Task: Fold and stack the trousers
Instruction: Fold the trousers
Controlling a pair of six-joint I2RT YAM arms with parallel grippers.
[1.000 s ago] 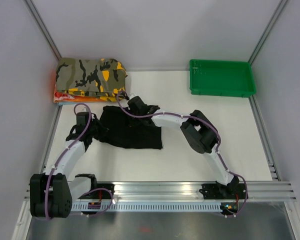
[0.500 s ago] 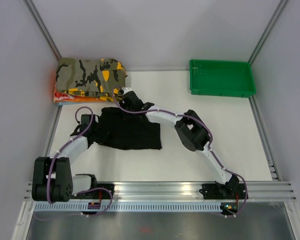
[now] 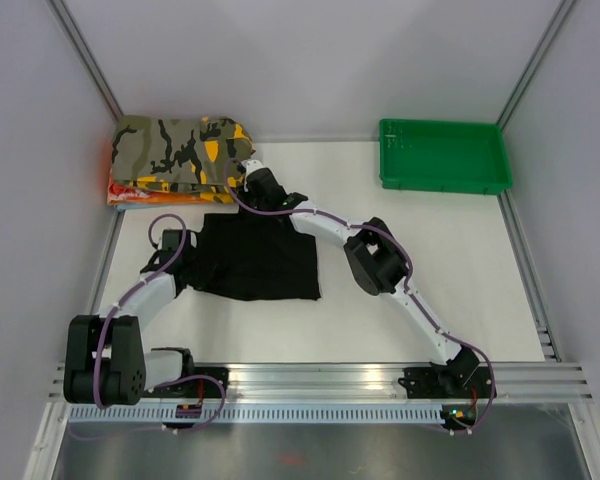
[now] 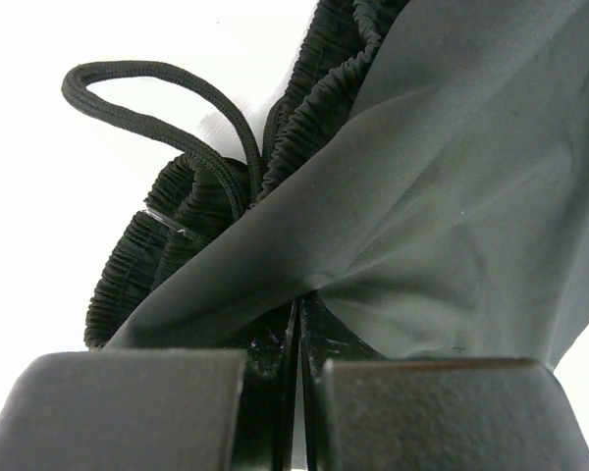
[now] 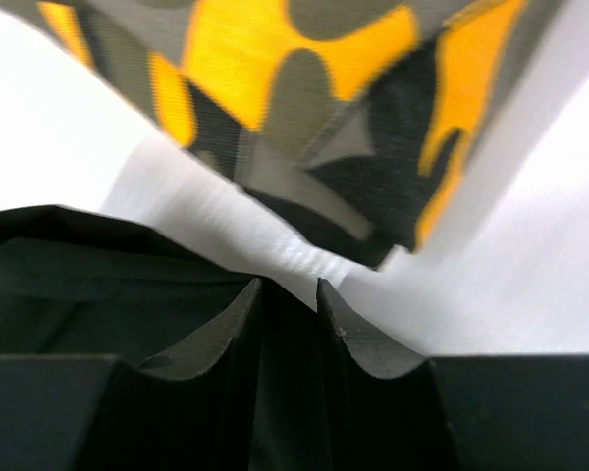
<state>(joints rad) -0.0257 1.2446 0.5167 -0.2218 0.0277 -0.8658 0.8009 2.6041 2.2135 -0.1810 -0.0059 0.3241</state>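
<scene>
The trousers (image 3: 255, 262) lie left of centre on the white table (image 3: 430, 260), folded into a rough, flat black rectangle with soft, slightly uneven edges. The left gripper (image 4: 299, 316) sits at their left edge, its two black blocky fingers (image 4: 265, 343) pressed together on a pinch of the smooth, matte cloth, which puckers into faint creases where it is nipped. Just beyond that pinch the waistband (image 4: 162, 250) bunches in tight ribbed gathers, and a round woven cord (image 4: 152, 80) loops out from it over the bare table. The right gripper (image 5: 288, 294) is at the trousers' far edge, just beside the camo garment (image 3: 180, 150), a thick folded pile of olive, black and orange blotches in the far left corner. Its tapered dark fingertips (image 5: 221, 329) stand a little apart with only darkness in the narrow gap, so I cannot tell whether any cloth is caught there. In its wrist view, black fabric lies flat to the left and the camo cloth hangs blurred just past the tips. A shallow, green, rectangular plastic tray (image 3: 443, 180) sits in the far right corner, well apart from the clothes.
</scene>
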